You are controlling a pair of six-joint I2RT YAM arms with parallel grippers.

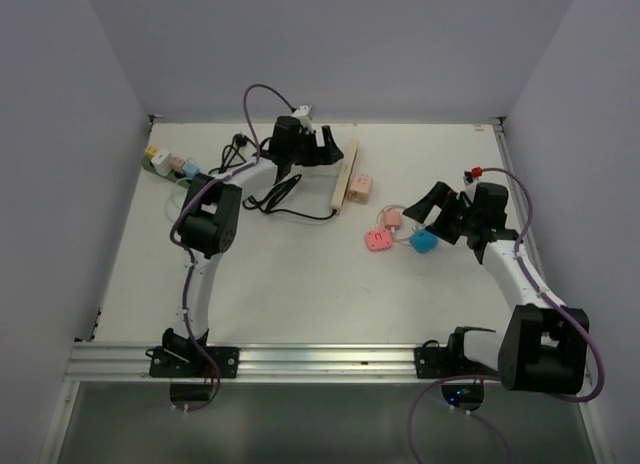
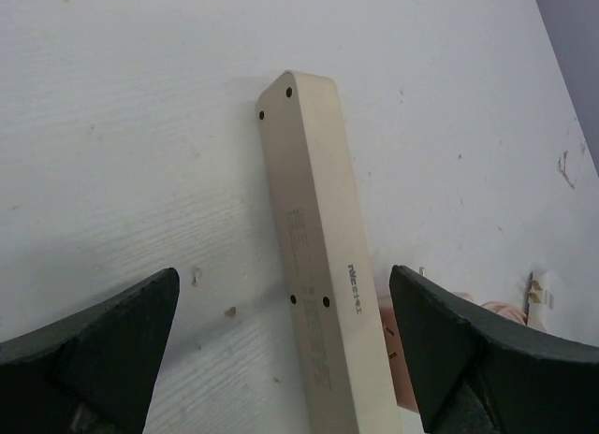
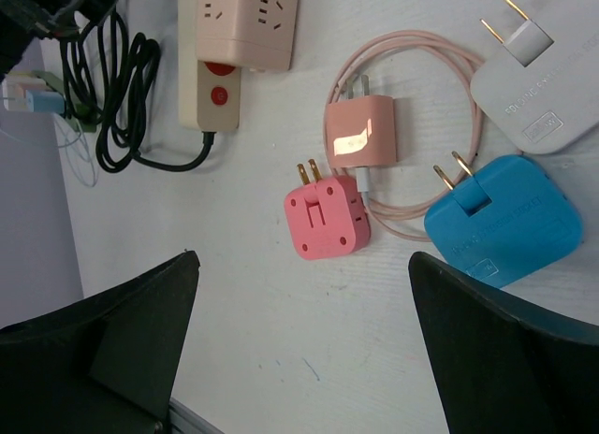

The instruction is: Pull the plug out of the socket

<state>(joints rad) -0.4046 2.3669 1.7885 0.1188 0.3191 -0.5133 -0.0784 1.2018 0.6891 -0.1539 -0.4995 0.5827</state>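
The socket (image 1: 343, 176) is a long beige power strip with a black cord (image 1: 275, 199), lying on its edge at the back of the table. In the left wrist view its back, the socket (image 2: 323, 266), with screw holes runs between my fingers. My left gripper (image 2: 284, 284) is open, straddling the strip without touching it, and hovers as the left gripper (image 1: 310, 146) over the far end. The plug (image 3: 245, 22), a beige cube adapter, sits against the strip's face beside two red switches (image 3: 217, 79); its prongs are hidden. My right gripper (image 3: 304, 266) is open and empty above the adapters.
Under the right arm lie a pink cube plug (image 3: 326, 216), a blue adapter (image 3: 505, 219), a pink charger (image 3: 360, 130) with a looped cable and a grey-white adapter (image 3: 538, 79). Coloured adapters (image 1: 170, 164) sit at the back left. White walls close three sides.
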